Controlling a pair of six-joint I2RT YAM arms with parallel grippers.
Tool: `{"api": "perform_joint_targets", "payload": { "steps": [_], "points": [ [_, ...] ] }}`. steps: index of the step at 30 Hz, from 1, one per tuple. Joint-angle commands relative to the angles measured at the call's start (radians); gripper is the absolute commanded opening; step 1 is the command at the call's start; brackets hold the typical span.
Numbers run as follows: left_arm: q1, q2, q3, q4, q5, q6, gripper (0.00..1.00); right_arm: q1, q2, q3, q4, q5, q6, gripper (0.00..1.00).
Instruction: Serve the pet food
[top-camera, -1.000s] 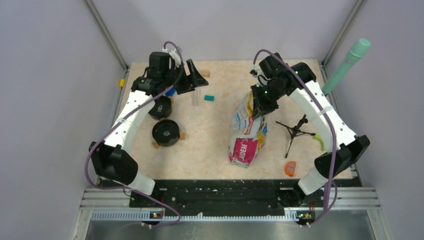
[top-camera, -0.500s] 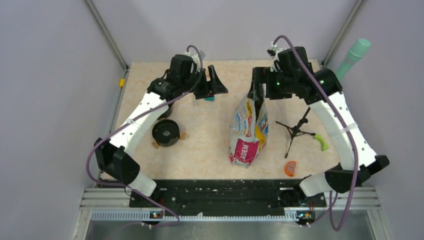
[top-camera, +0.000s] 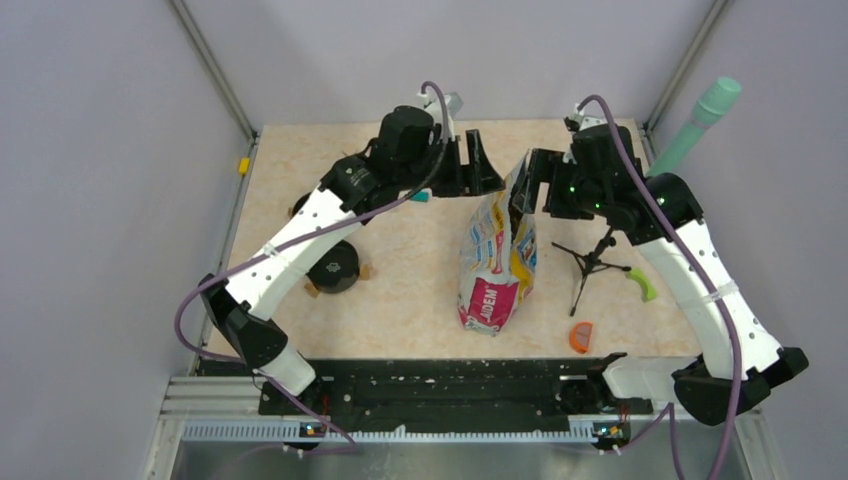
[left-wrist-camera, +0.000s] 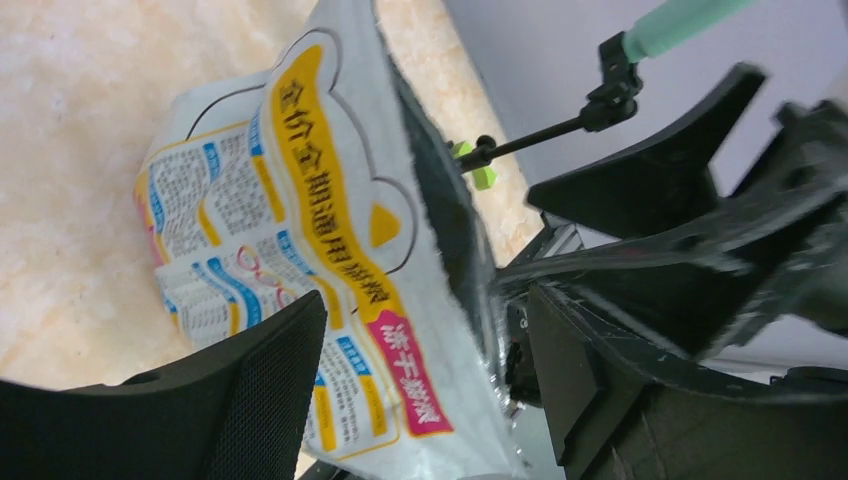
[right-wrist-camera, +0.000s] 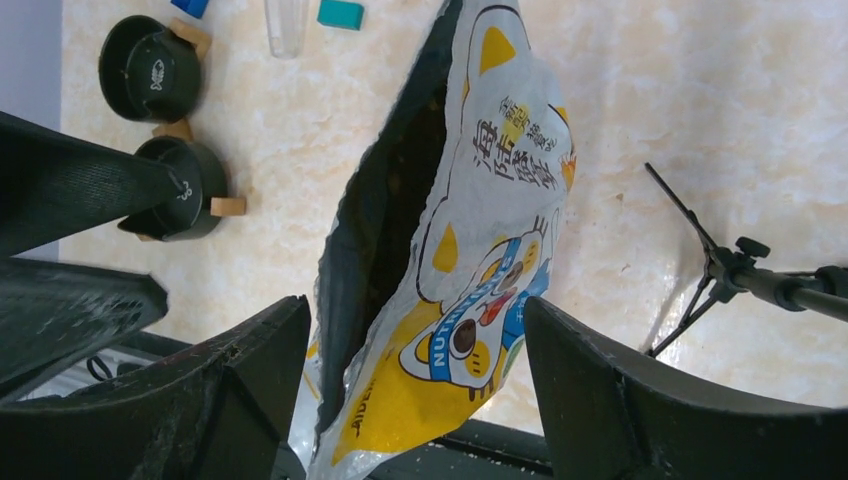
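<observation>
1. Upright bag (top-camera: 497, 255) at centre of surface (top-camera: 400, 290), mouth up, food inside barely visible
2. Open left pincer (top-camera: 478, 165) just left of mouth
3. Open right pincer (top-camera: 530, 187) straddles mouth, nearer

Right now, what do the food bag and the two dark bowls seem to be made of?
Food bag: thin plastic film, glossy printed outside, dark lining; it creases and catches light. Upper bowl and lower bowl: probably moulded plastic, dark matte finish with a pale mark; coated metal or ceramic cannot be ruled out.
</observation>
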Motion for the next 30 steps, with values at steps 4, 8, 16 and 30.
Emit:
{"api": "perform_joint_targets", "payload": {
  "steps": [4,8,16,30],
  "points": [
    [-0.074,0.125,0.177,-0.089,-0.104,0.049,0.78,-0.005,-0.014,-0.065,0.063,-0.001,0.055,0.74],
    [-0.107,0.175,0.221,-0.127,-0.135,0.066,0.76,-0.004,-0.035,-0.095,0.064,0.036,0.061,0.61],
    [-0.139,0.232,0.248,-0.171,-0.176,0.077,0.63,-0.005,-0.051,-0.165,0.078,0.027,0.055,0.58],
    [-0.054,0.159,0.325,-0.298,-0.346,0.142,0.0,-0.005,0.006,-0.03,-0.005,0.203,0.026,0.0]
  ]
}}
